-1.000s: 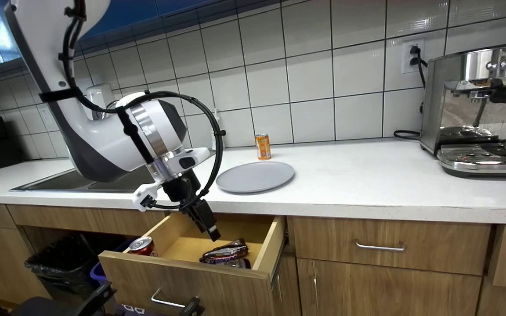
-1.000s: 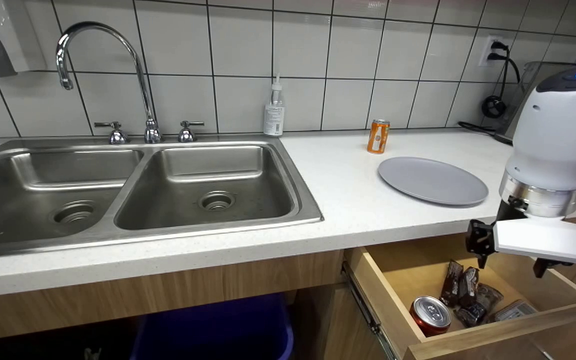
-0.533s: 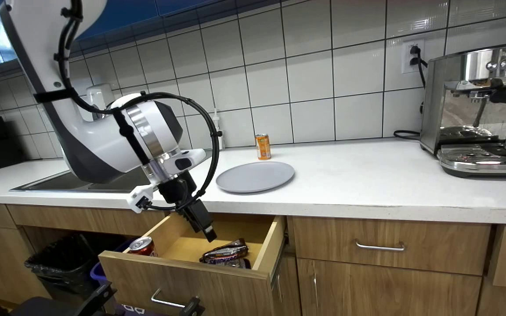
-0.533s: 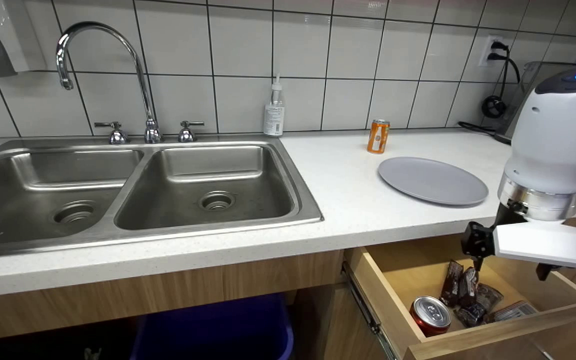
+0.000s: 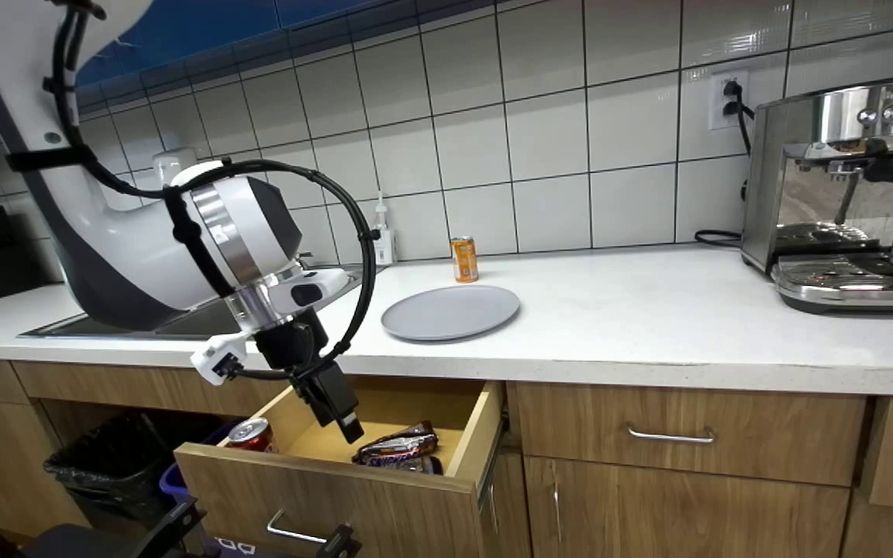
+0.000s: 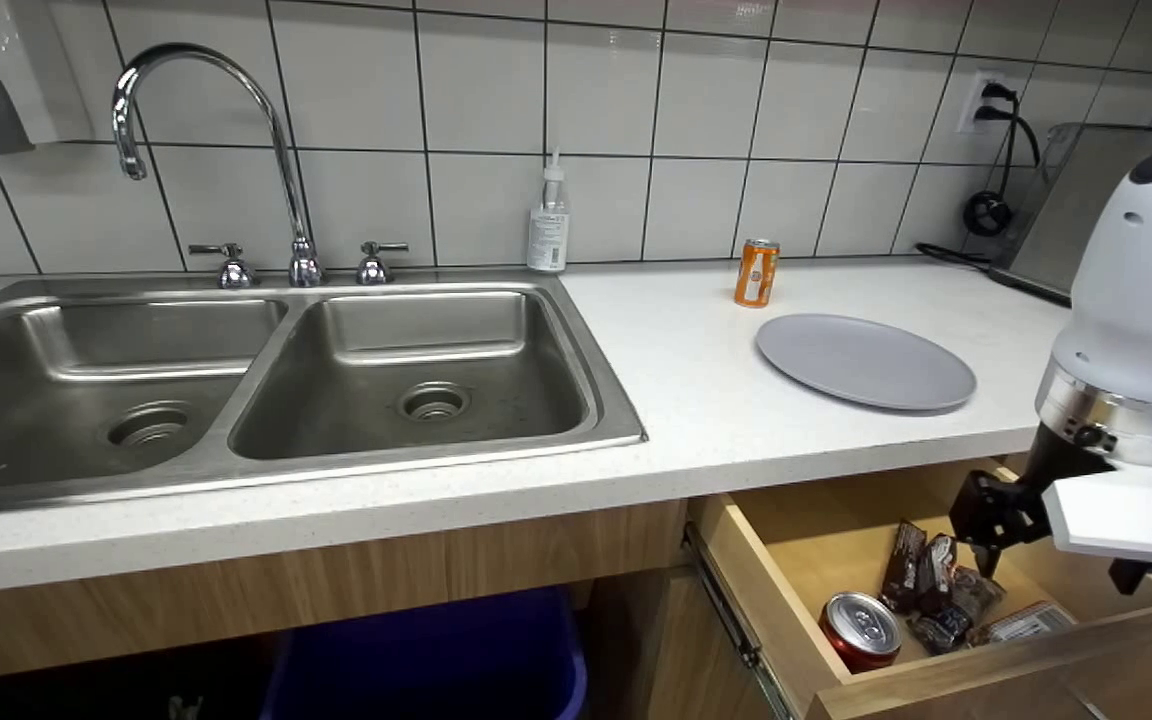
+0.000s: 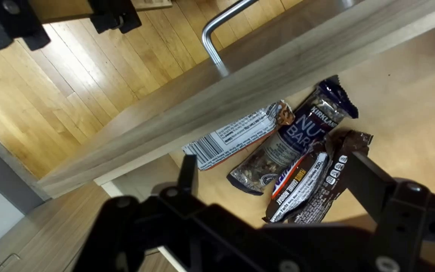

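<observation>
Well, the gripper [image 6: 1058, 577] hangs, jaws wide apart, above a Kirkland nut bar [image 7: 287, 145] and a caramel candy bar [image 7: 299, 187] in the drawer [image 5: 353, 496].

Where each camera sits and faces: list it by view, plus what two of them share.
In an exterior view: from in front of the counter, facing the tiled wall; arm at left, gripper over the open drawer.
In an exterior view: from in front of the sink, looking down toward it; the arm's end and gripper at right.
Wrist view: on the arm itself, looking down at wrapped bars in the drawer; open fingers at bottom.
In both exterior views: gray plate, orange can.
</observation>
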`<state>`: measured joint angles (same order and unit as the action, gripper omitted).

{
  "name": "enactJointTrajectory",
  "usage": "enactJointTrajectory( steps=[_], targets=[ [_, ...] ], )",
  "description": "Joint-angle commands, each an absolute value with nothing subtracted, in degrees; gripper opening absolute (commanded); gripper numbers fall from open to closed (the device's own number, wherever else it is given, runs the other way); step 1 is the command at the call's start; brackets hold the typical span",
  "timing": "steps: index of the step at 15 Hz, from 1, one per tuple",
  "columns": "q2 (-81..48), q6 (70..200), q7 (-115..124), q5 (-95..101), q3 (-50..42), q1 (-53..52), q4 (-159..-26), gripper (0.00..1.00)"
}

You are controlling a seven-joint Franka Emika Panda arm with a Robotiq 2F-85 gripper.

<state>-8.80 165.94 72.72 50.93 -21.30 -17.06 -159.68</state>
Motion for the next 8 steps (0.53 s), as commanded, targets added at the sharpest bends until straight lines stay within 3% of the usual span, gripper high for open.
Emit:
enactJointTrajectory(
  steps=[1,8],
  targets=[
    [-8.27,166.21,64.31,46.11,-18.10,-13.42,-159.63,1.00],
    [-8.24,164.04,43.09,28.58,-8.68,-5.09,-159.28,1.00]
  ],
)
